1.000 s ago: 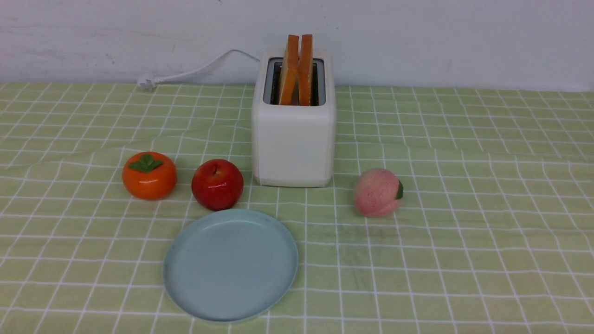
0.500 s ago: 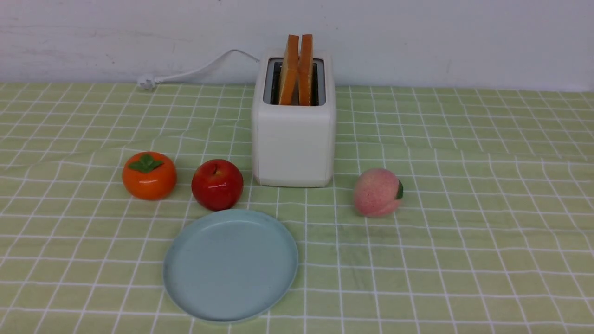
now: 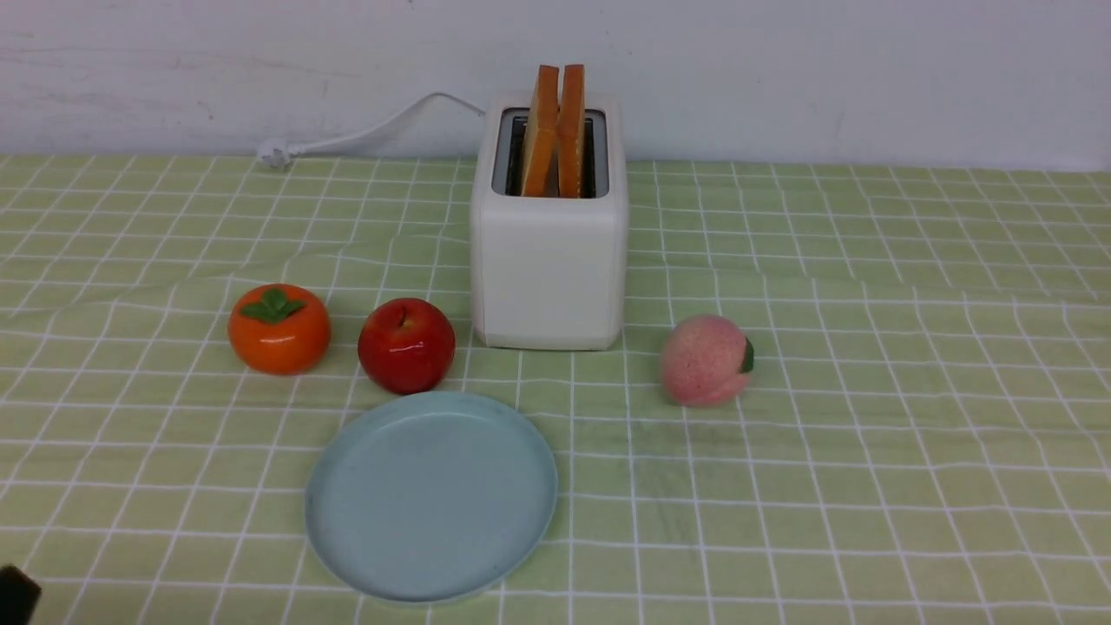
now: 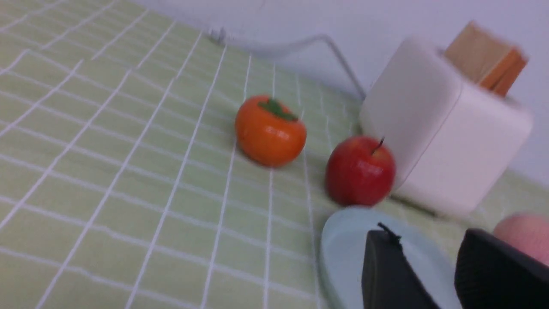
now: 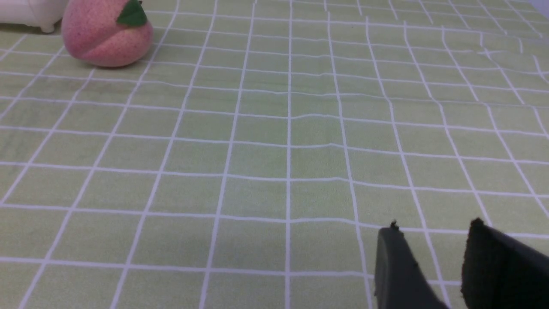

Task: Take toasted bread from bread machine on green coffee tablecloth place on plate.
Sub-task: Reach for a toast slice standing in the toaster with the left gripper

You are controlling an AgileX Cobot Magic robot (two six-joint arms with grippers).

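Observation:
Two slices of toasted bread [image 3: 555, 130] stand upright in the slots of the white bread machine [image 3: 548, 260] at the back of the green coffee tablecloth [image 3: 868, 451]. The pale blue plate [image 3: 431, 495] lies empty in front of it. In the left wrist view my left gripper [image 4: 429, 234] is open and empty, well above the table, short of the plate [image 4: 343, 244] at the front left, with the bread machine [image 4: 441, 141] and toast [image 4: 484, 60] beyond. My right gripper [image 5: 433, 225] is open and empty over bare cloth, far from the bread machine.
An orange persimmon [image 3: 279, 329] and a red apple [image 3: 406, 345] sit left of the bread machine, just behind the plate. A pink peach [image 3: 705, 359] sits to its right. A white cord [image 3: 364, 130] runs back left. A dark part of my left arm [image 3: 13, 595] shows bottom left.
A dark part of my left arm has come into the bottom left corner of the front view. The toast, plate and fruit have not moved.

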